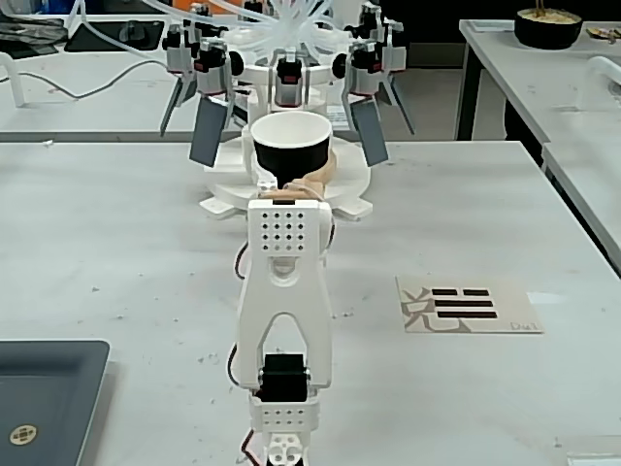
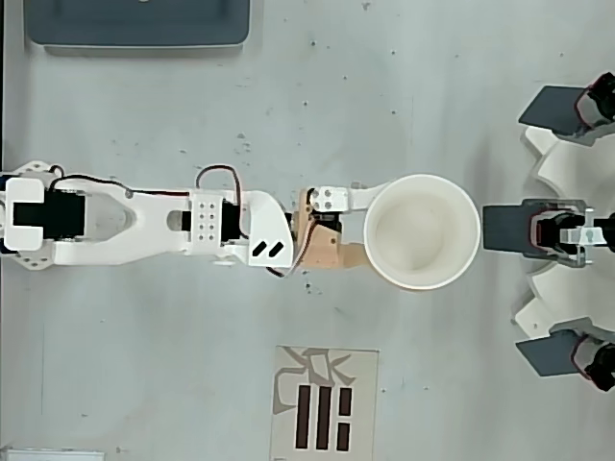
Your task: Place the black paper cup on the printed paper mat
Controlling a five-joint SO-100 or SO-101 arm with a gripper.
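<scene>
The black paper cup [image 1: 291, 146] is upright at the far middle of the table, matte black outside with a white rim. From above, the cup [image 2: 421, 230] shows its white inside. My gripper [image 1: 291, 184] reaches out from the white arm and is shut on the cup's lower wall, with a white finger [image 2: 348, 198] on one side and a beige finger [image 2: 336, 255] on the other. The cup is held up off the table. The printed paper mat [image 1: 469, 307] lies flat to the right of the arm, apart from the cup; the overhead view shows the mat [image 2: 323, 411] near the bottom edge.
A white machine with several grey paddles [image 1: 291, 58] stands just behind the cup and appears at the right edge of the overhead view [image 2: 567, 230]. A dark grey tray [image 1: 49, 398] sits at the front left. A black bowl [image 1: 548, 24] stands on another table, back right.
</scene>
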